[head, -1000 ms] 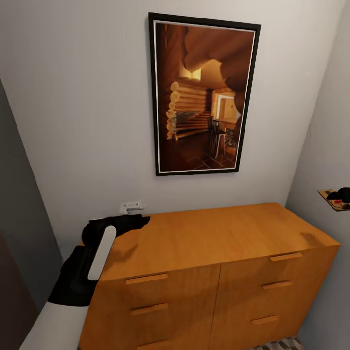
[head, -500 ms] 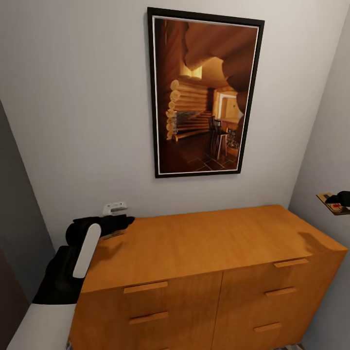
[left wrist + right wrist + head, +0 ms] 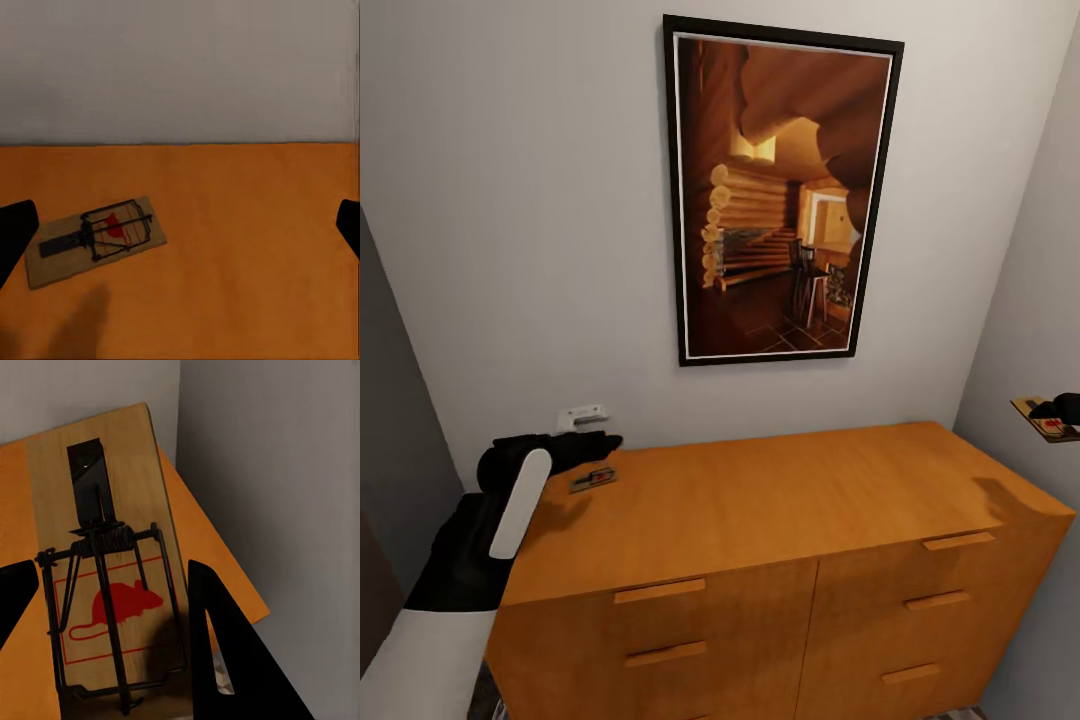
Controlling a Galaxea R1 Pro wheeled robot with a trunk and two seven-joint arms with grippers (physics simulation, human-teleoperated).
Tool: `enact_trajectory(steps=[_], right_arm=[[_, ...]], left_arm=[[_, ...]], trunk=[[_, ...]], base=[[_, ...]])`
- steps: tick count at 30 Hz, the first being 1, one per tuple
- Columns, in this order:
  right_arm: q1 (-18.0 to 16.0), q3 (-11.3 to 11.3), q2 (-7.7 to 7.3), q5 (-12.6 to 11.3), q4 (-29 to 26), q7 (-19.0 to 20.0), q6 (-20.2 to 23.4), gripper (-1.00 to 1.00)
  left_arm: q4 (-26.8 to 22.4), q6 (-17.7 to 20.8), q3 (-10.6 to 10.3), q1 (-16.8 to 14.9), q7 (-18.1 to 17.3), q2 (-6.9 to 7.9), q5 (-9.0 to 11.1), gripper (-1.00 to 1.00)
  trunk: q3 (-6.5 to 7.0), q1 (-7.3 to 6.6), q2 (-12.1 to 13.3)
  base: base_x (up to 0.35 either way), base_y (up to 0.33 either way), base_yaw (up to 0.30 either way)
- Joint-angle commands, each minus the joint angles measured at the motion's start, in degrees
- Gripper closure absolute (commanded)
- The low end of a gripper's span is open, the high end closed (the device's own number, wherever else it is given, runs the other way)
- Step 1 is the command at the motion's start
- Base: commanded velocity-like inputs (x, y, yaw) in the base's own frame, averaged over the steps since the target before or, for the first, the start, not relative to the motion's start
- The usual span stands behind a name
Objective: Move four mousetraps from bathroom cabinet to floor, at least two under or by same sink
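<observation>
The left end effector, open, has drawn back left, uncovering one mousetrap on the cabinet top's far-left corner, ungrasped, while the right end effector grips another mousetrap.

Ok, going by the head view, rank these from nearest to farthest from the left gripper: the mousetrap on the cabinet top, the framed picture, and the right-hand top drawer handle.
1. The mousetrap lies just beside the left gripper, at the cabinet top's back left corner.
2. The framed picture hangs on the wall, up and to the right.
3. The top drawer handle sits at the cabinet's front right.
</observation>
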Motion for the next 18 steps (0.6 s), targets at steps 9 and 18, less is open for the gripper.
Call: enact_trajectory(steps=[9, 18], right_arm=[[-0.1, 0.3, -0.06, 0.7, -0.1, 0.6, 0.1, 1.0], [-0.1, 0.3, -0.06, 0.7, 0.0, 0.6, 0.1, 1.0]], left_arm=[[-0.1, 0.1, -6.6, -3.6, 0.5, 25.24, 28.7, -1.0], [-0.2, 0.1, -11.4, -3.7, 0.4, 29.37, 29.3, -1.0]], trunk=[[-0.08, 0.0, 0.0], [-0.08, 0.0, 0.0]], base=[[0.0, 0.0, 0.0], [0.0, 0.0, 0.0]])
